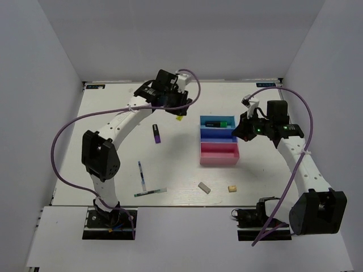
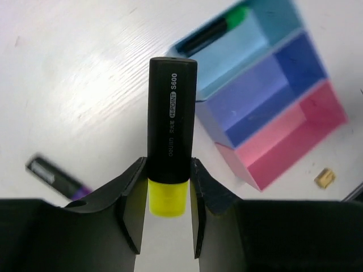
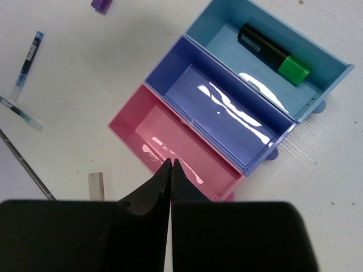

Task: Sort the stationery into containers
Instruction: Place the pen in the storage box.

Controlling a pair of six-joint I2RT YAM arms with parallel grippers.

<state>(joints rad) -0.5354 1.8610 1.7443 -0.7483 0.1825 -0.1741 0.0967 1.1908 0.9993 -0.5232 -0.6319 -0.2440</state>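
So on the white counter (image 1: 113, 164) there's the three-tray row (image 1: 218, 160), right claw (image 3: 171, 164) pinched shut and empty by the row's right end, left claw (image 2: 169, 165) off to the row's left clamped on a yellow-capped highlighter (image 2: 172, 113), green-capped highlighter (image 3: 272, 48) lying in the row's light blue tray (image 3: 333, 78).

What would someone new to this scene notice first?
The left gripper holds a yellow-capped highlighter near its cap, over the far side of the table. Three joined trays, light blue, dark blue and pink, sit right of centre, with a green-capped highlighter lying in the light blue one. The right gripper hangs shut by their right end.
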